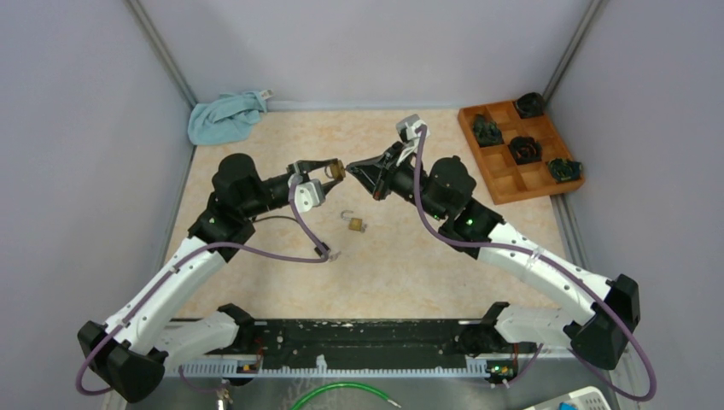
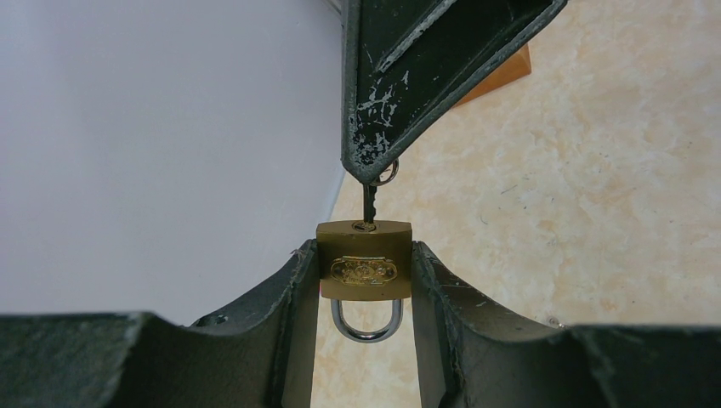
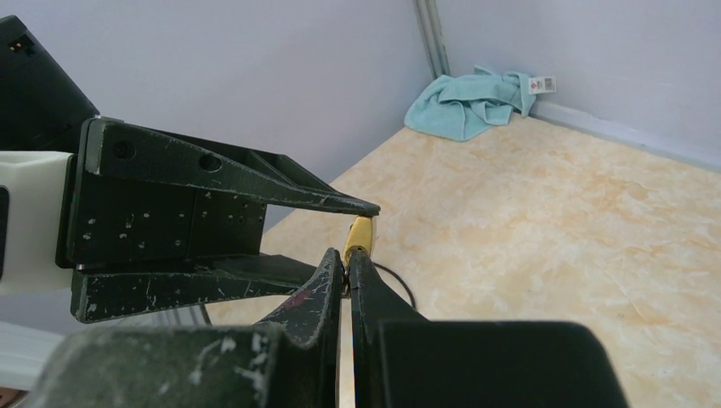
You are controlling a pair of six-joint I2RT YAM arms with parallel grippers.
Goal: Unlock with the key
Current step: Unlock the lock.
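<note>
Towel [image 1: 226, 117] bunched in far-left corner of table [image 1: 256, 282], against the wall. Left arm reaches in from the left, raised off the table; left gripper [image 1: 329, 168] is clamped on padlock [image 2: 365, 269], one finger [image 2: 289, 289] pressed to each side of the brass body. The lock is held in the air, above the table's far-middle part, keyhole end facing the right arm, shackle [image 2: 366, 321] pointing back at the left wrist, both its legs in the body. Key [image 2: 370, 204] sits in the keyhole, its shaft showing between lock and right fingertips. Right gripper [image 2: 370, 166] is pinched tight on the key's head, jaws fully together, a bit of ring poking out beside the tip. In right wrist view the fingers [image 3: 361, 289] meet with no gap and the lock shows edge-on just past them, between the left fingers. The two grippers meet tip to tip. Second lock [image 1: 354, 223] lies flat on the table below them, near the middle, touched by neither arm. Small shiny bit [image 1: 331, 254] lies by the left arm's cable, too small to tell what. Tray [image 1: 499, 184] in far-right corner, dark small items in four of its compartments, well apart from both grippers.
</note>
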